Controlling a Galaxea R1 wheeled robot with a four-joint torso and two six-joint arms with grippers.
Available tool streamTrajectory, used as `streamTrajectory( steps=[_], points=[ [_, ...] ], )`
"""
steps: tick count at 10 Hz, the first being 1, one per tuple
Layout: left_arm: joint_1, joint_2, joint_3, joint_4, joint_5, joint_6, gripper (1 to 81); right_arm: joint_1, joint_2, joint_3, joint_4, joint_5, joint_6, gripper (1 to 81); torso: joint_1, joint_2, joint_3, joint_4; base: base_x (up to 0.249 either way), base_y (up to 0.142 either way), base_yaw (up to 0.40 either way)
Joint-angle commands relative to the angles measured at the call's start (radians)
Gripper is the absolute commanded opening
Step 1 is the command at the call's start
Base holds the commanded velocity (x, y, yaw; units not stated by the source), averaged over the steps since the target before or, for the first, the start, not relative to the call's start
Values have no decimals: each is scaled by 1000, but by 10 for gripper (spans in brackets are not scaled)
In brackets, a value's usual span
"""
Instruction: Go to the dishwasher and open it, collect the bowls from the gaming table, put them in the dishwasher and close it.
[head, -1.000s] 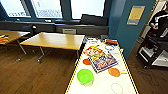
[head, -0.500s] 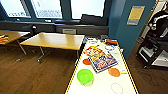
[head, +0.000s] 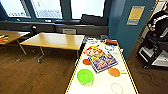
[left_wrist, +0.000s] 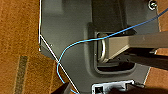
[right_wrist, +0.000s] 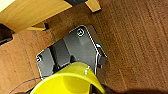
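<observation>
Bowl, lime green, on gaming table worktop, near end cut off; scene unchanged; hands' state cannot be told.

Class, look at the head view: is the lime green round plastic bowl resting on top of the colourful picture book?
No. The lime green round plastic bowl stands on the bare white top of the yellow-rimmed gaming table, apart from the colourful picture book.

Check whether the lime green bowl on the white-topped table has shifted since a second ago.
No. The lime green bowl sits in the same spot on the gaming table, still just near-left of the colourful board, with the same gap between them.
</observation>
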Motion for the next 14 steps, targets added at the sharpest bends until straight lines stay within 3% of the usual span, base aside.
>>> streamTrajectory(
  steps=[1,3,4,6,7,10,14],
  points=[
    [-32,5,1,6,63,4,811,-100,159,-131,333,45,-389,10,0,0,0,0,0,0,0],
    [-32,-1,1,6,65,6,811,-152,275,-183,355,48,-493,10,0,0,0,0,0,0,0],
    [-32,-8,1,6,66,6,811,-169,328,-231,351,47,-513,10,0,0,0,0,0,0,0],
    [-30,-17,1,6,66,6,811,-218,426,-338,279,66,-513,10,0,0,0,0,0,0,0],
    [-26,-20,1,7,63,7,811,-235,474,-407,245,111,-515,10,0,0,0,0,0,0,0],
    [-18,-49,25,6,54,7,811,-270,593,-581,158,126,-526,10,-1,0,1,0,0,0,0],
    [-13,-218,253,-2,53,4,811,-284,687,-730,142,166,-524,10,-1,0,1,0,0,0,0]
  ],
)
